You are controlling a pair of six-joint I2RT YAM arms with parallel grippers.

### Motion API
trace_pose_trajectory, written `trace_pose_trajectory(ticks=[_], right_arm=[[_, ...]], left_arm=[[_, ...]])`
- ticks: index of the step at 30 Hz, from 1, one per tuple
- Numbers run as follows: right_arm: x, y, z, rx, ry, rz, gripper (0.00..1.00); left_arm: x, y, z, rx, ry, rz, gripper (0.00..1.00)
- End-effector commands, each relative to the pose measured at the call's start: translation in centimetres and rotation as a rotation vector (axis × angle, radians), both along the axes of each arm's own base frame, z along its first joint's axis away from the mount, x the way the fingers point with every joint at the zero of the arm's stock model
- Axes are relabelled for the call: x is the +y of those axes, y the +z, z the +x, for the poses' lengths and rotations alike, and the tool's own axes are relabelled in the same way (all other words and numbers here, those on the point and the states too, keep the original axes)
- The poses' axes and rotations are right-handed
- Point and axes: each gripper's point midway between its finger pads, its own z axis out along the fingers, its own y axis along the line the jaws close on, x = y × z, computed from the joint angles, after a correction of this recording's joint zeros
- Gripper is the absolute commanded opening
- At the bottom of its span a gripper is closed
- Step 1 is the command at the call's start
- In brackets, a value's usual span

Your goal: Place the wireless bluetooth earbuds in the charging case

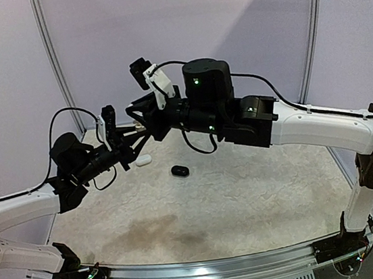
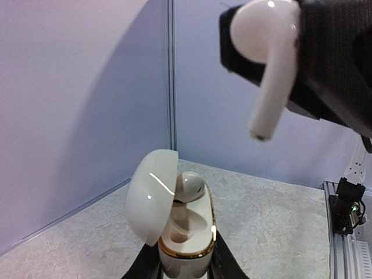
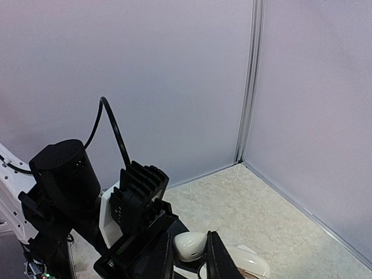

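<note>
From above, we are seeing the left gripper [image 1: 128, 153] and right gripper [image 1: 142, 123] meeting over the mottled beige table [image 1: 248, 200], with a black pebble-shaped case [image 1: 180, 171] lying nearby.

At the left wrist, our jaws are clamping the glossy, gold-rimmed charging case [image 2: 183, 232], its lid open and one bud [image 2: 189, 185] seated. The right jaws are pinching a smooth white earbud [image 2: 270, 64] above it.

At the right wrist, fingers [image 3: 218, 258] are squeezing its rounded head.

A robot lab test cell: plain pale walls [image 1: 178, 18] joined by metal strips [image 1: 54, 60] box in a beige, mottled worktop [image 1: 248, 200], and two cabled arms [image 1: 321, 126] are bolted to an aluminium rail [image 1: 216, 266] at its near edge.
</note>
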Motion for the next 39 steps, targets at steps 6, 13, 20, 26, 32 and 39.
trace_pose_trajectory(ticks=[6, 13, 20, 26, 32, 39], right_arm=[[-0.1, -2.6, 1.2, -0.025, -0.069, -0.055, 0.0], [-0.4, -3.8, 1.7, -0.018, -0.093, -0.079, 0.0], [-0.3, -5.1, 2.7, 0.005, -0.114, -0.09, 0.0], [-0.1, -5.6, 2.7, 0.01, -0.1, -0.099, 0.0], [0.1, -6.2, 2.8, 0.023, -0.091, -0.106, 0.0], [0.0, -7.9, 3.1, 0.081, -0.104, -0.13, 0.0]], left_arm=[[-0.3, 1.5, -0.3, -0.015, -0.016, -0.038, 0.0], [-0.3, 1.4, -0.2, -0.013, -0.017, -0.039, 0.0], [-0.3, 1.5, -0.3, -0.016, -0.019, -0.037, 0.0], [-0.4, 1.4, -0.3, -0.02, -0.019, -0.033, 0.0], [-0.4, 1.5, -0.3, -0.023, -0.021, -0.032, 0.0], [-0.4, 1.5, -0.3, -0.026, -0.017, -0.033, 0.0]])
